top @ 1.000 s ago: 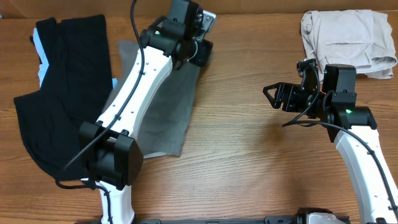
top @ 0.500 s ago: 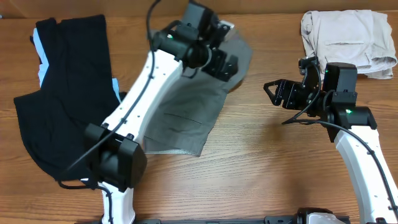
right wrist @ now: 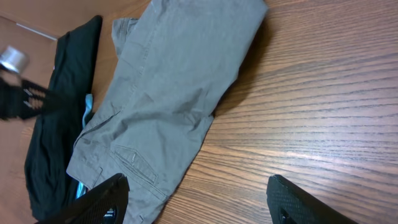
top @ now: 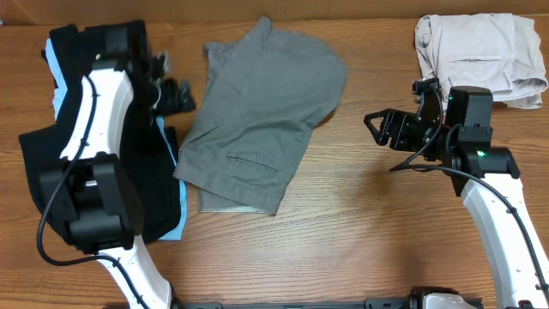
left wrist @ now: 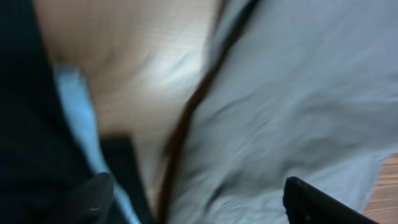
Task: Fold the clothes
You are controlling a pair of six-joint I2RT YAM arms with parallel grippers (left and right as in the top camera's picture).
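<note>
Shorts (top: 257, 120): grey, centre of frame, lying flat.
Left gripper (top: 180, 97): upper left, spread wide, empty.
Right gripper (top: 373, 130): right side, spread wide, empty.

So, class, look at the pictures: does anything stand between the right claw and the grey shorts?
Nothing visible does. Only bare table lies between the open right claw and the grey shorts. The beige shorts lie on the claw's other side.

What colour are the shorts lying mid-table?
The shorts are plain medium grey; clearest in the overhead view.
</note>
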